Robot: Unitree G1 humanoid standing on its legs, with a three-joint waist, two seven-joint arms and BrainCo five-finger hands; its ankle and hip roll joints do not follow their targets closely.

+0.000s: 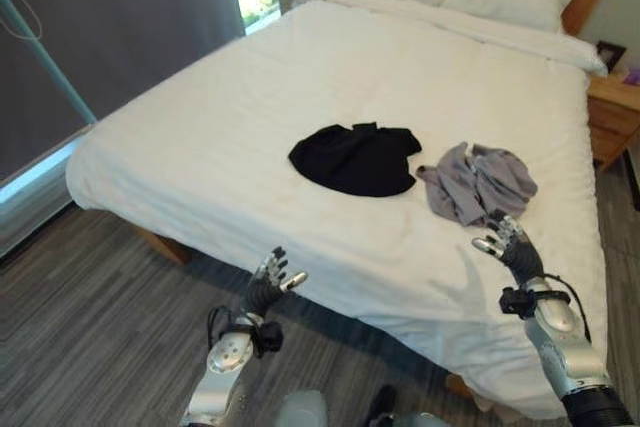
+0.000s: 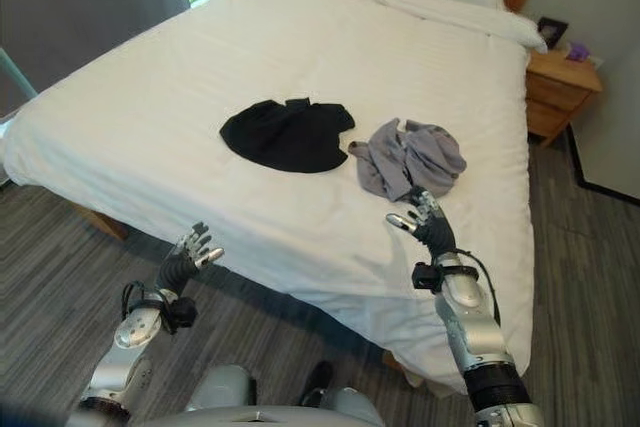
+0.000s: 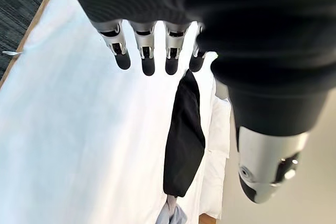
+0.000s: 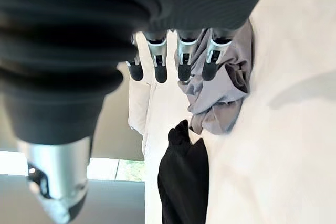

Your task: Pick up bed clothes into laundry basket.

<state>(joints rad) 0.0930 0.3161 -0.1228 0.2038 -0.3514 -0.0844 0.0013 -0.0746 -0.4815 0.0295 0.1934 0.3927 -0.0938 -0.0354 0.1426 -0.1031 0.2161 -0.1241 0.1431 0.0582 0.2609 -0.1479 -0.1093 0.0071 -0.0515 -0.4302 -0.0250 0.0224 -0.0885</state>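
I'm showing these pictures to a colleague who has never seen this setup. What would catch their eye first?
Most likely the two crumpled garments against the white bed: a black garment near the middle and a grey garment just beside it, toward the nightstand side. Next, the right robot hand, open and raised just short of the grey garment, and the left robot hand, open at the bed's near edge.
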